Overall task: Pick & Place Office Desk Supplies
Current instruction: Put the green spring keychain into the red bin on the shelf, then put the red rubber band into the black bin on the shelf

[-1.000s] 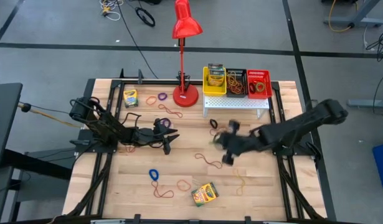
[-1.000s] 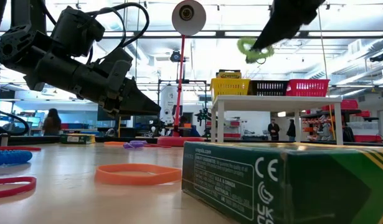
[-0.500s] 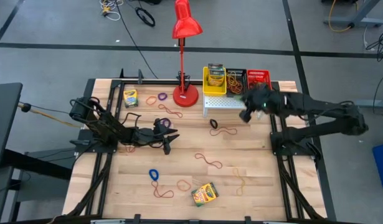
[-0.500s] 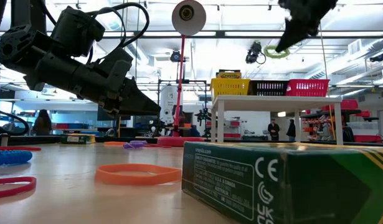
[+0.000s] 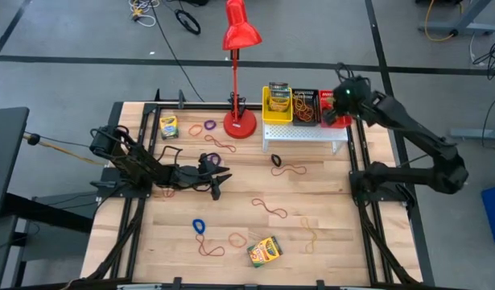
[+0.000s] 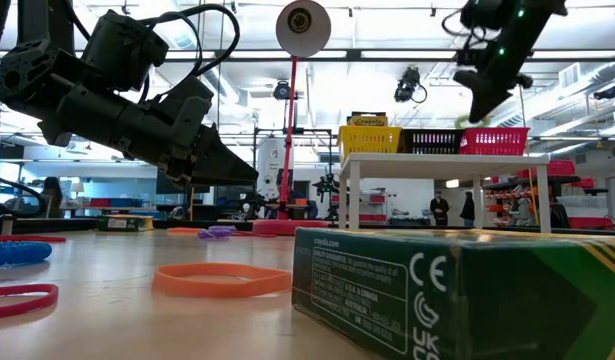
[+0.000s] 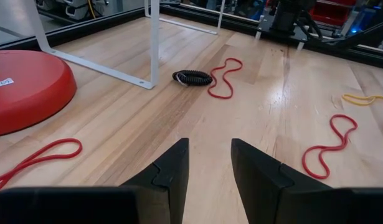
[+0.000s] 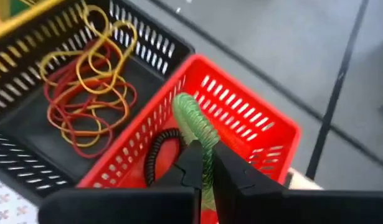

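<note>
My right gripper [image 5: 341,103] is above the red basket [image 5: 344,121] at the right end of the white stand [image 5: 305,134], shut on a green coiled loop [image 8: 192,119]. A black coil [image 8: 155,154] lies inside that basket. My left gripper [image 5: 219,181] stands open and still over the table's left middle, holding nothing. Crayon boxes lie flat at the far left [image 5: 168,126] and near the front edge [image 5: 266,251]; another is in the yellow basket [image 5: 278,97]. Loose bands lie flat on the wood, among them a red one [image 5: 270,208] and a blue one [image 5: 199,226]. My right gripper pinches the green coiled loop between its two fingers [image 8: 231,174], on one stretch of the coil [image 8: 207,155]. The fingers slant down from above. The loop's free part sticks out past the fingertips, lifted clear over the red basket's inside.
The black basket [image 5: 305,117] between the yellow and red ones holds red and yellow bands [image 8: 91,93]. A tall red lamp [image 5: 240,121] stands at the far middle. A black coil [image 5: 276,160] and a red band [image 7: 223,78] lie in front of the stand.
My right gripper has swung from over the table's middle toward the far right, rising and rolling, and carried the green loop up over the stand to above the red basket. It has stayed shut on the loop.
</note>
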### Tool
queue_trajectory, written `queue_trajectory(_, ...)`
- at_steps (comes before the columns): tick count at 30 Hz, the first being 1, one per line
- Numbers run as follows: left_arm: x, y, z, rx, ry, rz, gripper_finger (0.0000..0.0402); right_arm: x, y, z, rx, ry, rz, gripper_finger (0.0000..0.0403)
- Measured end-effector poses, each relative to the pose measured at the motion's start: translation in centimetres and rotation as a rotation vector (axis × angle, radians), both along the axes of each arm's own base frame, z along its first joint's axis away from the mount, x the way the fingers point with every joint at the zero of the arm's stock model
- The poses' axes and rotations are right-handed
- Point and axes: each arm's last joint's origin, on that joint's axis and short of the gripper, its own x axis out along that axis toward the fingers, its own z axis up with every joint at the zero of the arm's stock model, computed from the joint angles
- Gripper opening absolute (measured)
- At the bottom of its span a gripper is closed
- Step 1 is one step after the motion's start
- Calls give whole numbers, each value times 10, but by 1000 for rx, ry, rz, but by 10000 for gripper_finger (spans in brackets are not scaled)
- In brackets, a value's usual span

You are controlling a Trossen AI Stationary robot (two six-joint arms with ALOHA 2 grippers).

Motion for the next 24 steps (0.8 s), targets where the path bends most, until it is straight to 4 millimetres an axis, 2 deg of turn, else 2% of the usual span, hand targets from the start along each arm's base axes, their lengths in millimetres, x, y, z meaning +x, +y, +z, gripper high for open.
queue_trajectory(5,0,0,0,0,0,0,126,0,-17,-12,53,38,-50,26)
queue_trajectory(11,0,0,0,0,0,0,126,1,-20,-16,59,62,-69,51)
queue_trajectory(14,0,0,0,0,0,0,126,-1,-20,-16,43,93,-103,73)
queue_trajectory(21,0,0,0,0,0,0,126,-2,-17,-17,46,104,-172,151)
queue_trajectory(24,0,0,0,0,0,0,126,2,-13,-16,43,82,-166,159)
